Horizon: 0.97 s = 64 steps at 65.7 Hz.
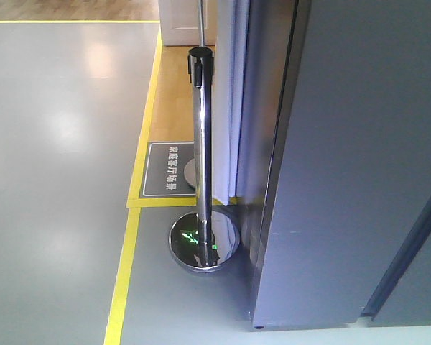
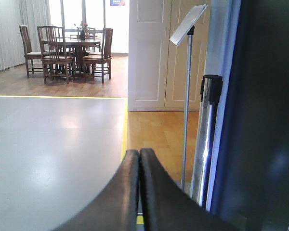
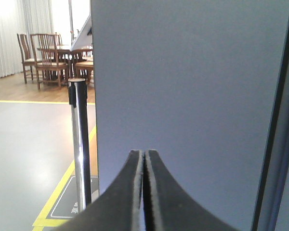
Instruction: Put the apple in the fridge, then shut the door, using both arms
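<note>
The plain grey door [image 1: 345,165] fills the right of the front view, flush with the fridge body, with a dark seam at the lower right. In the right wrist view the same grey door [image 3: 192,82] stands close in front of my right gripper [image 3: 144,153], whose fingers are pressed together on nothing. My left gripper [image 2: 139,153] is also shut and empty, pointing over the floor, with the fridge's dark side [image 2: 269,120] to its right. The apple is out of view. Neither arm shows in the front view.
A chrome barrier post [image 1: 201,165] on a round base [image 1: 205,244] stands just left of the fridge. A dark floor sign [image 1: 169,169] and yellow tape [image 1: 126,273] lie by it. A sign stand [image 2: 188,96], white doors [image 2: 154,53] and a dining table with chairs [image 2: 70,50] are farther off.
</note>
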### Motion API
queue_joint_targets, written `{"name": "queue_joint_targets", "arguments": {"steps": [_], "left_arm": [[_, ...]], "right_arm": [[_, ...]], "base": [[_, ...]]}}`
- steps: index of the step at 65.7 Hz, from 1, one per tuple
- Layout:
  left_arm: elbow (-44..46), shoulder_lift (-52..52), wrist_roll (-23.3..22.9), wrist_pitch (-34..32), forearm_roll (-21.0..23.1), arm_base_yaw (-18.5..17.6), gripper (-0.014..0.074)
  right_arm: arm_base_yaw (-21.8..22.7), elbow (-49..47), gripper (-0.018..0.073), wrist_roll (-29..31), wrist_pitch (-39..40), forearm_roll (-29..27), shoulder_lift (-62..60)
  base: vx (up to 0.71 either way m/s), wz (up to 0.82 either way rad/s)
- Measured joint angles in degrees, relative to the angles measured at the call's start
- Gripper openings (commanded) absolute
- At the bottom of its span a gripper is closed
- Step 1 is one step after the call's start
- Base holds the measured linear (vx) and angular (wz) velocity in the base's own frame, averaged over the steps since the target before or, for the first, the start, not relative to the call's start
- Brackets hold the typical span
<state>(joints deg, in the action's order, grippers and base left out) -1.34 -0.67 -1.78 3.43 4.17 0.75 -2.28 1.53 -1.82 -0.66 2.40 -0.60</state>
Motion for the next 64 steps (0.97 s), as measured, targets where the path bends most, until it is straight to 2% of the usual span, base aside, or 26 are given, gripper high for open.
{"name": "queue_joint_targets", "arguments": {"steps": [13,31,44,64], "left_arm": [[0.0,0.0,0.0,0.0,0.0,0.0,-0.0006],[0.0,0.0,0.0,0.0,0.0,0.0,-0.0006],[0.0,0.0,0.0,0.0,0.0,0.0,-0.0006],[0.0,0.0,0.0,0.0,0.0,0.0,-0.0006]], "right_arm": [[0.0,0.0,-0.0002,-2.9,0.2,3.6,0.0],[0.2,0.0,-0.0002,-2.9,0.2,3.8,0.0],[4.4,0.0,-0.0002,-2.9,0.2,3.8,0.0],[4.7,0.0,-0.0002,-3.0,0.2,3.8,0.0]], "base": [[0.0,0.0],[0.0,0.0],[0.0,0.0],[0.0,0.0]]}}
